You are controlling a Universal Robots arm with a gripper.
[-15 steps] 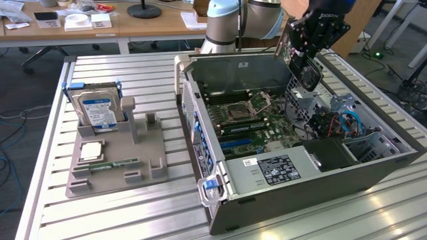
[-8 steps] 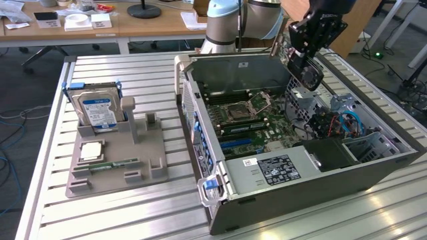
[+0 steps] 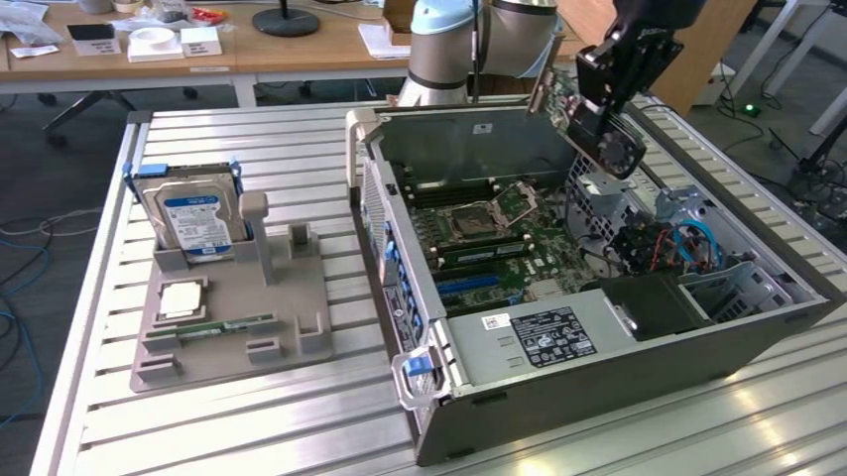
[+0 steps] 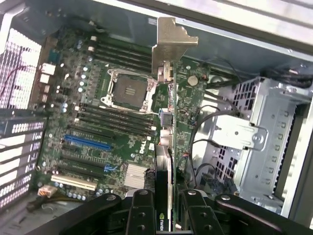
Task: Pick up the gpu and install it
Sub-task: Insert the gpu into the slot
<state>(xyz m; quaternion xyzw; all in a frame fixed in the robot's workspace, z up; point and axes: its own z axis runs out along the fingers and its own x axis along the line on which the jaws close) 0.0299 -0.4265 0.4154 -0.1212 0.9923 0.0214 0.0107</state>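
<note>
Currently, in the exterior view, the gripper is closed on the gpu and holds it in the air above the open computer case, over the far part of the interior toward the exterior view's right. The card hangs tilted below the fingers with its dark fan face turned toward the camera, clear of the motherboard beneath it. The case lies on its side on a slatted metal table with the interior exposed. To the exterior view's left of the case, 1 grey fixture rests on the table. A hard drive with a blue-white label stands upright in the fixture's far slot, and a narrow green memory stick lies flat near its front edge. In the wrist view, 2 black fingers bear against opposite faces of the gpu, which is seen edge-on and extends away from the camera to its silver end bracket. The card is suspended over the motherboard, between the processor socket and the metal drive cage. The blue expansion slot lies well apart from the card.
</note>
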